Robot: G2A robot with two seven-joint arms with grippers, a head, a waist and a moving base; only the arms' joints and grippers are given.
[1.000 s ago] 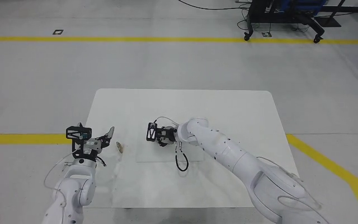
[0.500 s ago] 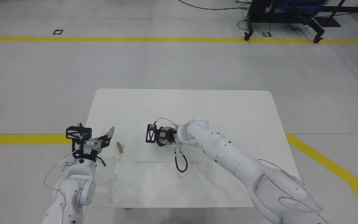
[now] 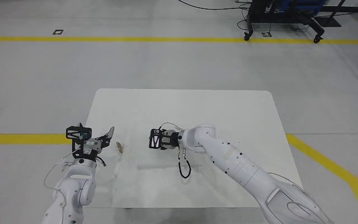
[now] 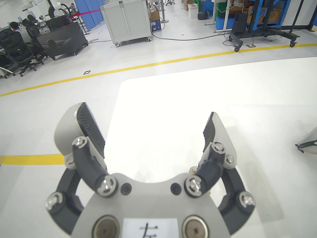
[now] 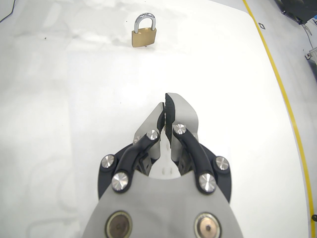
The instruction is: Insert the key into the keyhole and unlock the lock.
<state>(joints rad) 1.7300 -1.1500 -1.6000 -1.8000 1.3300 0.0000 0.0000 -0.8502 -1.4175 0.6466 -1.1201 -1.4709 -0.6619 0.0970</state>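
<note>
— 2 grippers to check. How does the nearer one stand?
— At the near left edge of the white table (image 3: 224, 106), the left gripper (image 4: 148, 110) has its jaws spread wide, with nothing between the ribbed pads.
— And the lock?
— 1 brass padlock (image 5: 144, 35) stands upright on the table just beside that gripper. It is between the 2 grippers and closer to the left one. Its silver shackle looks seated in the body and points up. Nothing touches it.
— How about the right one?
— It is low over the table toward the middle, aimed at the padlock but well apart from it. Its jaws are closed, with the 2 pads pressed together. I cannot tell whether anything is pinched between them, because the gap is too thin to see into.
— What lies beyond?
— Past the table's far edge there is grey floor, with 1 yellow line (image 3: 168, 39) running across it.
</note>
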